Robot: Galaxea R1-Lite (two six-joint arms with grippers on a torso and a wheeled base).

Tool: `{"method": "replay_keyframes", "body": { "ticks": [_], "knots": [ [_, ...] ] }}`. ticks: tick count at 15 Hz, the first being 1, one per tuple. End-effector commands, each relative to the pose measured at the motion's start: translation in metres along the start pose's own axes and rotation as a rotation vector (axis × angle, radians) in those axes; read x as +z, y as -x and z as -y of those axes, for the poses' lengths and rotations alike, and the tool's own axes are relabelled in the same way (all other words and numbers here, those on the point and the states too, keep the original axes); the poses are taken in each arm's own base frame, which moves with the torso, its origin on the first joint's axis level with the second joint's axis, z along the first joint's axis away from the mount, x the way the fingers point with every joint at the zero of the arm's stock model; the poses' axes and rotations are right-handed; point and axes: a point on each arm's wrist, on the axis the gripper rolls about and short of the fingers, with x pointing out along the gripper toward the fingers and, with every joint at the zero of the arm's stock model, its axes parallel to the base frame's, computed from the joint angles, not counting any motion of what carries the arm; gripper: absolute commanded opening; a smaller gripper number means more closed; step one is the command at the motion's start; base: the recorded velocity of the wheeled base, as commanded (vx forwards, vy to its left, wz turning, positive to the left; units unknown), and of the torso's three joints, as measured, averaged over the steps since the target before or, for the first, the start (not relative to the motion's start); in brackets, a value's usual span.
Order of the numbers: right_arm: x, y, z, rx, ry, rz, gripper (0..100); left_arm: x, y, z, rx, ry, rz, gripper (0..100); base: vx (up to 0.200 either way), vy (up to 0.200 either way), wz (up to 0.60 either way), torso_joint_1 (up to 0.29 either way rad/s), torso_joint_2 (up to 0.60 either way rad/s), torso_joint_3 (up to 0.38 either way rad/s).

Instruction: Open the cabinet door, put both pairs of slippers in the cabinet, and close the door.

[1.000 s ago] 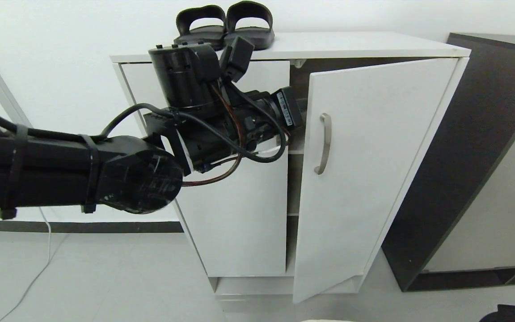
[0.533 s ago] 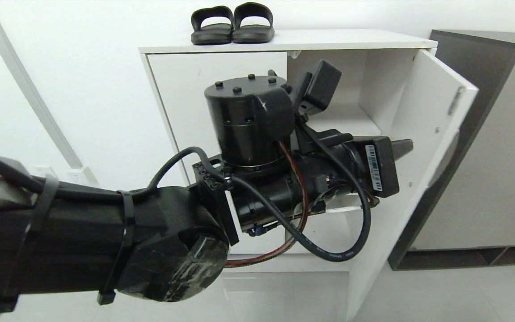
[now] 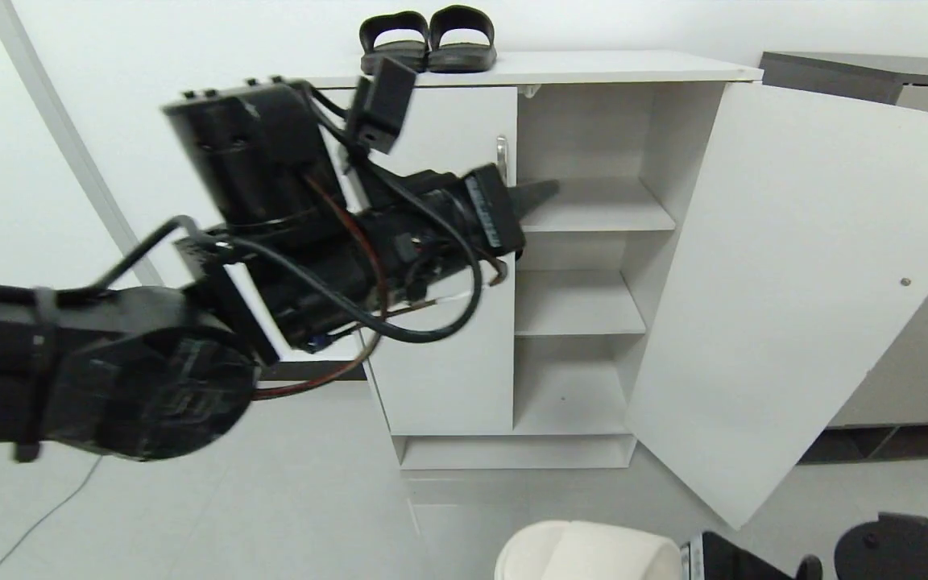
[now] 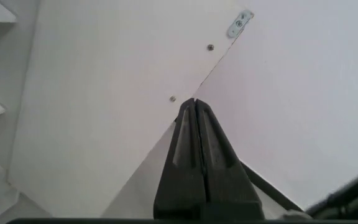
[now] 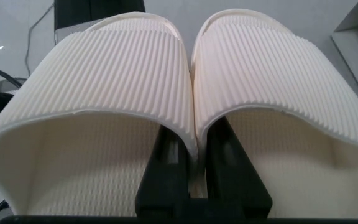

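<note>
The white cabinet (image 3: 448,379) has its right door (image 3: 794,282) swung wide, showing the shelves (image 3: 585,213). Its left door is closed, with a metal handle (image 3: 501,157). A pair of black slippers (image 3: 428,40) sits on the cabinet top. My left gripper (image 3: 544,192) is shut and holds nothing, level with the upper shelf at the opening's left side. In the left wrist view its shut fingertips (image 4: 194,109) point at the door's inner face (image 4: 104,93). My right gripper (image 5: 191,149) is shut on a pair of cream ribbed slippers (image 5: 104,68), pinching their inner sides together. The cream slippers (image 3: 585,552) show at the head view's bottom edge.
A dark grey cabinet (image 3: 834,68) stands right behind the open door. A thin cable (image 3: 29,524) runs over the light tiled floor at the left. Open floor lies in front of the cabinet.
The right door went from slightly ajar to wide open. My left gripper was behind the door's inner face, then drew back left to the opening. The head view shifted too.
</note>
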Motion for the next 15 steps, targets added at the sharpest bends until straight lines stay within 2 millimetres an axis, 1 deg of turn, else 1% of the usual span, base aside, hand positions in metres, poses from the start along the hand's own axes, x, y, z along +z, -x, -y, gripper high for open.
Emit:
{"method": "replay_keyframes", "body": {
  "ticks": [1, 2, 3, 4, 5, 6, 7, 8, 9, 10, 11, 12, 13, 14, 15],
  "knots": [
    [0.009, -0.014, 0.019, -0.093, -0.061, 0.019, 0, 0.036, 0.08, 0.018, 0.054, -0.032, 0.073, 0, 0.0, 0.0, 0.0, 0.0, 0.0, 0.0],
    [0.02, -0.021, 0.024, -0.192, -0.088, 0.057, 0, 0.043, 0.132, 0.035, 0.094, -0.037, 0.066, 0, 0.0, 0.0, 0.0, 0.0, 0.0, 0.0],
    [0.025, -0.024, 0.026, -0.235, -0.091, 0.071, 0, 0.045, 0.152, 0.041, 0.117, -0.044, 0.059, 0, 0.0, 0.0, 0.0, 0.0, 0.0, 0.0],
    [0.03, -0.028, 0.028, -0.282, -0.096, 0.087, 0, 0.045, 0.179, 0.051, 0.147, -0.047, 0.042, 0, 0.0, 0.0, 0.0, 0.0, 0.0, 0.0],
    [0.034, -0.034, 0.035, -0.352, -0.103, 0.097, 0, 0.042, 0.233, 0.069, 0.252, -0.065, 0.03, 0, 0.0, 0.0, 0.0, 0.0, 0.0, 0.0],
    [0.036, -0.036, 0.037, -0.38, -0.118, 0.106, 0, 0.037, 0.257, 0.077, 0.338, -0.08, 0.029, 0, 0.0, 0.0, 0.0, 0.0, 0.0, 0.0],
    [0.04, -0.039, 0.042, -0.408, -0.155, 0.124, 0, 0.022, 0.29, 0.087, 0.474, -0.116, 0.028, 0, 0.0, 0.0, 0.0, 0.0, 0.0, 0.0],
    [0.041, -0.042, 0.045, -0.43, -0.164, 0.128, 0, 0.009, 0.308, 0.094, 0.564, -0.14, 0.047, 0, 0.0, 0.0, 0.0, 0.0, 0.0, 0.0],
    [0.042, -0.044, 0.049, -0.465, -0.169, 0.13, 0, -0.017, 0.328, 0.101, 0.716, -0.168, 0.071, 0, 0.0, 0.0, 0.0, 0.0, 0.0, 0.0],
    [0.042, -0.046, 0.052, -0.489, -0.173, 0.13, 0, -0.039, 0.338, 0.105, 0.809, -0.194, 0.088, 0, 0.0, 0.0, 0.0, 0.0, 0.0, 0.0],
    [0.04, -0.048, 0.053, -0.501, -0.174, 0.122, 0, -0.055, 0.341, 0.103, 0.883, -0.22, 0.094, 0, 0.0, 0.0, 0.0, 0.0, 0.0, 0.0],
    [0.038, -0.05, 0.054, -0.518, -0.176, 0.114, 0, -0.08, 0.344, 0.097, 1.013, -0.263, 0.091, 0, 0.0, 0.0, 0.0, 0.0, 0.0, 0.0],
    [0.037, -0.05, 0.055, -0.525, -0.177, 0.108, 0, -0.091, 0.345, 0.093, 1.054, -0.28, 0.088, 0, 0.0, 0.0, 0.0, 0.0, 0.0, 0.0],
    [0.036, -0.051, 0.055, -0.531, -0.176, 0.103, 0, -0.117, 0.348, 0.084, 1.115, -0.294, 0.103, 0, 0.0, 0.0, 0.0, 0.0, 0.0, 0.0],
    [0.037, -0.051, 0.055, -0.53, -0.175, 0.106, 0, -0.122, 0.349, 0.081, 1.122, -0.298, 0.103, 0, 0.0, 0.0, 0.0, 0.0, 0.0, 0.0]
  ]
}}
